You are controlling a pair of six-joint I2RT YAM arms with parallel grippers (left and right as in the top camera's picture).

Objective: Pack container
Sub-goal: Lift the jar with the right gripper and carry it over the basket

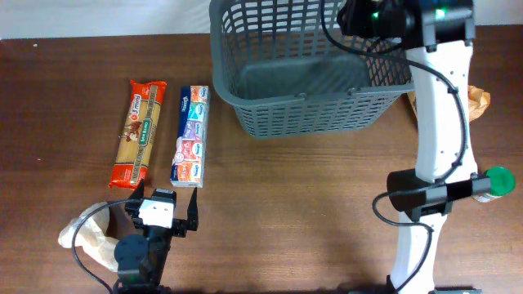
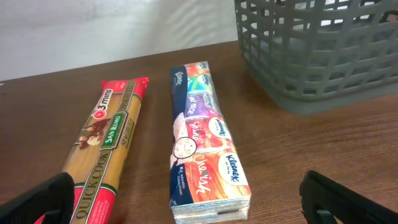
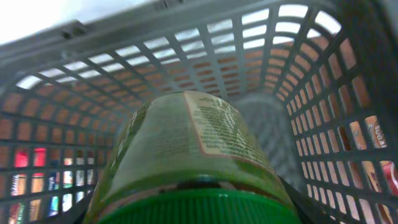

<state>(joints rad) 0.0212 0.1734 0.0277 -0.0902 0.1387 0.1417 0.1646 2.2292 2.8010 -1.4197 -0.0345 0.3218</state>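
The right fingers [image 1: 365,20], at the top right of the overhead view, are mostly hidden behind the gripper's own dark housing. The green-capped bottle fills the wrist view, so they appear to be closed on it. Around the bottle are the lattice walls of the container [image 1: 245,114], which stands at the top centre of the bench [image 1: 294,204].

The step in hand is judged to be placing the bottle. Next it needs lowering to the floor before the grip opens.

The left fingers [image 1: 166,211] are spread wide and empty at lower left, just below the tissue pack [image 2: 202,155]. The pasta packet [image 2: 106,155] lies beside it, still unpacked.
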